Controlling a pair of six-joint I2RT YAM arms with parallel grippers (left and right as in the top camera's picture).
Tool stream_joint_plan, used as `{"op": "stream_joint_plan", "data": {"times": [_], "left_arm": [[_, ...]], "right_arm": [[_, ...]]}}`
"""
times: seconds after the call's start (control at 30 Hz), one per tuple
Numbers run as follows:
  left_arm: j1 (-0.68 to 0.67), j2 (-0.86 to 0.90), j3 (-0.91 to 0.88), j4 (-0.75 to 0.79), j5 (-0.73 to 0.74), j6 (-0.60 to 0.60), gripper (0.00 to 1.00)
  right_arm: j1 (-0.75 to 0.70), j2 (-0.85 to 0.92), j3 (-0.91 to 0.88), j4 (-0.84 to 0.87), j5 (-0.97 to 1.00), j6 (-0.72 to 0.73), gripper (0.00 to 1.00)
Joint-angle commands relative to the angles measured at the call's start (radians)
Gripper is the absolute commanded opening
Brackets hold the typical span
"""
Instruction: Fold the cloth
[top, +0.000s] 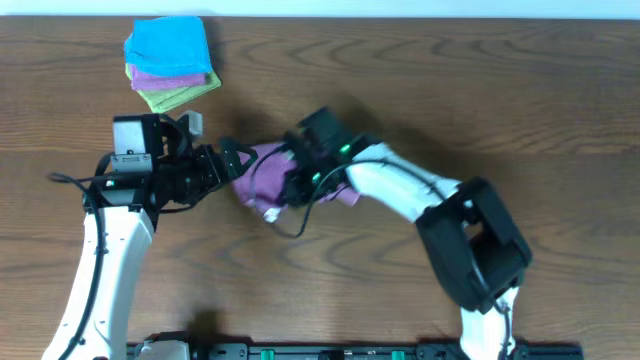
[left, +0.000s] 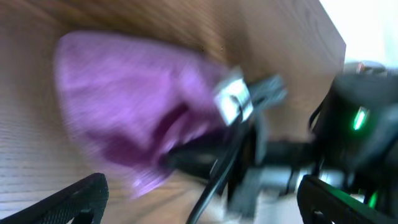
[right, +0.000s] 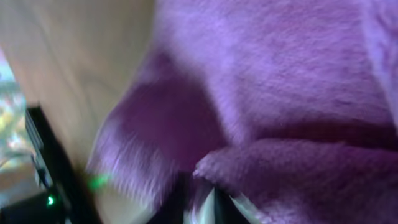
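Looking down on a wooden table (top: 520, 90), two robot arms meet near the middle over a lilac-purple cloth (top: 258, 168). The cloth lies there in a rumpled heap, neither spread flat nor tidily folded. Its edges and corners cannot be traced, and part of it is hidden under the right arm. The left gripper (top: 224, 162) sits just beside the heap's left edge, its two fingers spread wide with nothing between them. Its blurred wrist camera shows both dark fingertips far apart at the bottom of the view and the purple mound ahead on the wood. The right gripper (top: 298, 180) is down on top of the heap, touching it. Its wrist camera is filled with fuzzy purple fabric, with a thick roll of cloth right at the fingers. The fingers themselves are nearly hidden, but they have closed and pinch the fabric. Well apart, at the table's far left, sits a stack of folded cloths (top: 170, 62), blue on top, purple in the middle, green beneath, touched by neither arm. The folding looks barely begun: no clean crease shows, and the cloth would likely need spreading, or its corners finding, before one half can be laid over the other.
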Motion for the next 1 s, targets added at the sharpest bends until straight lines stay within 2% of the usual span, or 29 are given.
{"op": "stream_joint_plan", "data": {"times": [0.0, 0.07, 0.2, 0.47, 0.7, 0.83, 0.97], "left_arm": [[0.018, 0.001, 0.021, -0.004, -0.013, 0.0, 0.98], [0.018, 0.001, 0.021, -0.004, -0.013, 0.0, 0.98], [0.018, 0.001, 0.021, -0.002, -0.013, 0.001, 0.96], [0.018, 0.001, 0.038, 0.008, -0.013, 0.025, 0.95], [0.018, 0.001, 0.072, 0.008, -0.017, 0.038, 0.95], [0.018, 0.001, 0.072, 0.008, -0.017, 0.042, 0.95], [0.018, 0.001, 0.072, 0.008, -0.014, 0.042, 0.95]], "right_arm": [[0.028, -0.004, 0.01, -0.001, 0.078, 0.028, 0.41], [0.016, -0.019, 0.01, -0.003, 0.141, 0.027, 0.56], [-0.056, -0.074, 0.01, -0.018, 0.254, -0.005, 0.67], [-0.188, -0.119, 0.01, -0.073, 0.274, -0.06, 0.69], [-0.234, -0.18, 0.01, -0.076, 0.281, -0.067, 0.69], [-0.253, -0.222, 0.01, -0.087, 0.451, -0.067, 0.7], [-0.286, -0.223, 0.01, -0.127, 0.479, -0.08, 0.7]]}}
